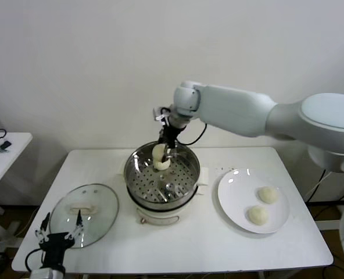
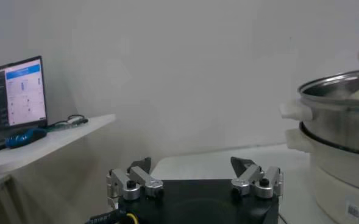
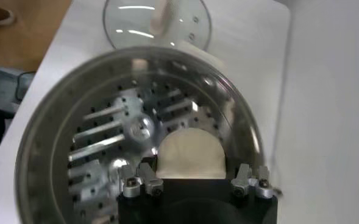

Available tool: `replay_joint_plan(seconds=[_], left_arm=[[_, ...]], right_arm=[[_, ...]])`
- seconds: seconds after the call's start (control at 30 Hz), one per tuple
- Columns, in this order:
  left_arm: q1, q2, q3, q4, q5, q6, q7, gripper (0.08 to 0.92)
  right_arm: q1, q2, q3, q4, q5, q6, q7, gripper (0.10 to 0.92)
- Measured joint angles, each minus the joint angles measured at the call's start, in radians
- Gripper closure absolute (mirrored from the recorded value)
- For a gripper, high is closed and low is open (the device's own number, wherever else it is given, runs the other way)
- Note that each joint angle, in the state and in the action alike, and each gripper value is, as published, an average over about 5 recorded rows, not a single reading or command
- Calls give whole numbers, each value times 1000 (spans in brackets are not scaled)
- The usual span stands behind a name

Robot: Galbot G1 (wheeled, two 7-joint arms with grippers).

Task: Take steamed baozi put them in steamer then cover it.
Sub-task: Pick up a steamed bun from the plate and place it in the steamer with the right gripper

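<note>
Right gripper [image 1: 162, 152] hangs over the far side of the steamer [image 1: 138, 174], jaws clamped on one baozi [image 1: 160, 157], bun held above the steamer's rim, likely to be set down inside. In the right wrist view the bun [image 3: 188, 153] sits between the two fingers [image 3: 136, 181], steel basket [image 3: 51, 146] below. Another bun is visible inside the steamer. Two baozi [image 1: 268, 195] and [image 1: 257, 215] wait on the white plate [image 1: 230, 197], beside the steamer on the robot's right, within that arm's reach. Glass cover [image 1: 85, 208] lies flat on the table [image 1: 218, 250] on the left, handle up, ready for the left arm. Left gripper [image 1: 58, 229] is parked at the table's near left edge beside the cover, jaws spread, empty. Small sticker on the pot base [image 2: 353, 210], not readable. Laptop screen [image 2: 14, 97] on a side table, text illegible.
</note>
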Motion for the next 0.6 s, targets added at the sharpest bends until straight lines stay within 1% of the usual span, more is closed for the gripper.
replay_joint_plan(seconds=[0.5, 0.6], left_arm=[[-12, 2, -3, 16, 4, -1, -5, 177], [-13, 4, -4, 17, 5, -1, -6, 177]], right_arm=[[-87, 76, -3, -28, -24, -5, 21, 313], [-94, 85, 0, -35, -36, -4, 15, 284]])
